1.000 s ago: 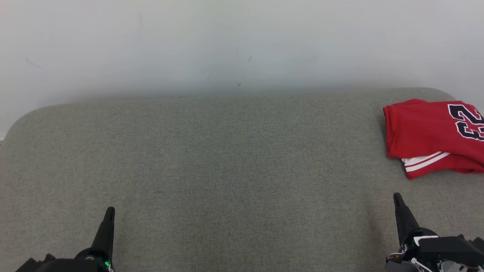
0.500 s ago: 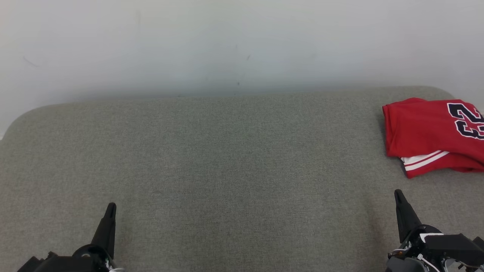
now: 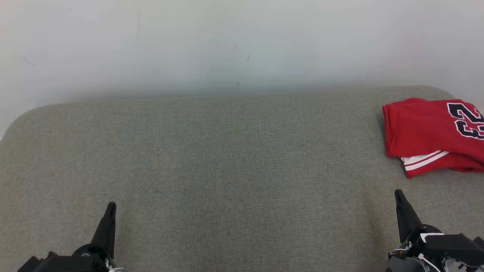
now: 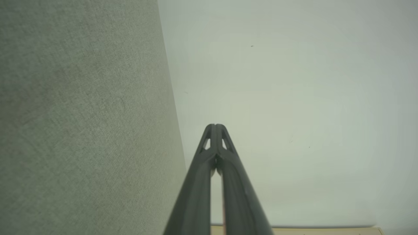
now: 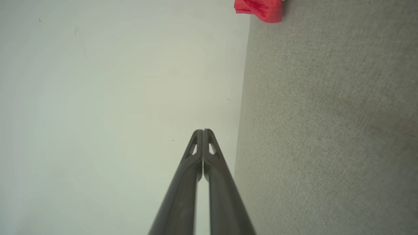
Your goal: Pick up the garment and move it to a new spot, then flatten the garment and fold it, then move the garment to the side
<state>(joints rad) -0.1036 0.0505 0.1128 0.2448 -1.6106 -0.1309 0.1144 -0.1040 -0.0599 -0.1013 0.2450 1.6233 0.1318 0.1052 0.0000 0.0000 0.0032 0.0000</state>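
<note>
The garment (image 3: 431, 132) is a red jersey with dark numerals and white stripes, lying folded at the far right of the grey-green cushioned surface (image 3: 227, 170). A red corner of the garment (image 5: 259, 8) also shows at the top of the right wrist view. My left gripper (image 3: 110, 206) rests at the lower left, shut and holding nothing, its tips together in the left wrist view (image 4: 215, 125). At the lower right my right gripper (image 3: 397, 192) is shut too, a short way in front of the jersey, with its tips touching (image 5: 202, 131).
A pale wall (image 3: 234, 41) rises behind the cushioned surface, whose far corners are rounded. A strip of upright wood (image 4: 294, 230) shows at the bottom of the left wrist view.
The head view has shifted slightly. Both grippers have crept a little forward and stay shut. The jersey lies where it was.
</note>
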